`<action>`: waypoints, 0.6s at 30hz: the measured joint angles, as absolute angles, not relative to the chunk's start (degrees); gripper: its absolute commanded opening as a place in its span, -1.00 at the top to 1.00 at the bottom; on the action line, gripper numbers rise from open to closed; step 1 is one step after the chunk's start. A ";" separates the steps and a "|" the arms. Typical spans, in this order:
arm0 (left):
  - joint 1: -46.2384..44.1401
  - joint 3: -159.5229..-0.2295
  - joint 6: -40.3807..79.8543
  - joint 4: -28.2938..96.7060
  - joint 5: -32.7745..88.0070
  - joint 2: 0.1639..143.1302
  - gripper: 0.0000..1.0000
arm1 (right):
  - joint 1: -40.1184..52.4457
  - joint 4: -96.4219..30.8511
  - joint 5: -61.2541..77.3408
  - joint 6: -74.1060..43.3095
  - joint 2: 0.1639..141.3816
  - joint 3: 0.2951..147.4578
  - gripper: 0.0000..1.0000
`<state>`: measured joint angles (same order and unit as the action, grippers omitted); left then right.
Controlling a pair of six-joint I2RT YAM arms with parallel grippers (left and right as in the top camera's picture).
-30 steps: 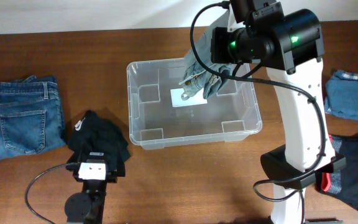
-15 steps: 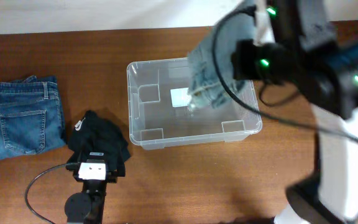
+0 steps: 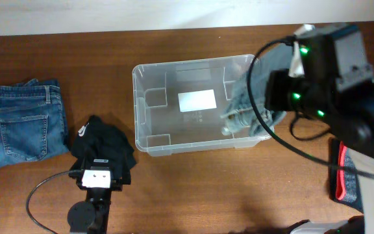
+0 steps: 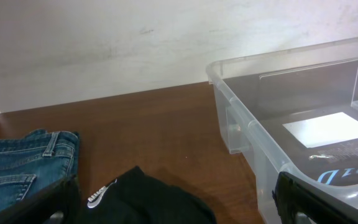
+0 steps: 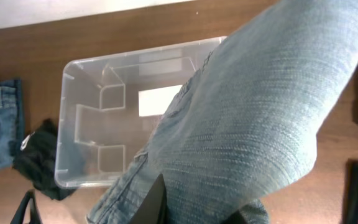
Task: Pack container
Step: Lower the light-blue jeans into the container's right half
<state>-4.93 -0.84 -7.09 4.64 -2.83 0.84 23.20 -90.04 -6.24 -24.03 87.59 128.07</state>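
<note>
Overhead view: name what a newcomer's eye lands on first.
The pale jeans hang from the shut right gripper over the right end of the clear container mid-table, under the bulky arm. To the container's left lie a black garment and folded jeans.

Looks like a robotics lab: bare wooden bench [image 3: 206, 188], plain white wall [image 4: 104, 50], cabled robot arm [image 3: 369, 123], folded jeans [image 3: 24, 123].
</note>
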 measured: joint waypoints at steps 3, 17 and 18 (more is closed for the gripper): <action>-4.93 -0.84 -7.09 4.64 -2.83 0.84 -0.99 | 23.20 -84.14 -5.61 -24.01 87.77 122.93 0.92; -4.93 -0.84 -7.09 4.64 -2.83 0.84 -0.99 | 23.24 -61.98 12.71 -9.87 88.47 104.64 0.92; -4.93 -0.84 -7.09 4.64 -2.83 0.84 -0.99 | 23.24 -61.19 13.54 -8.80 88.47 103.81 0.92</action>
<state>-4.93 -0.84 -7.09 4.64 -2.83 0.84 23.24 -61.19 13.54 -8.80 88.47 103.81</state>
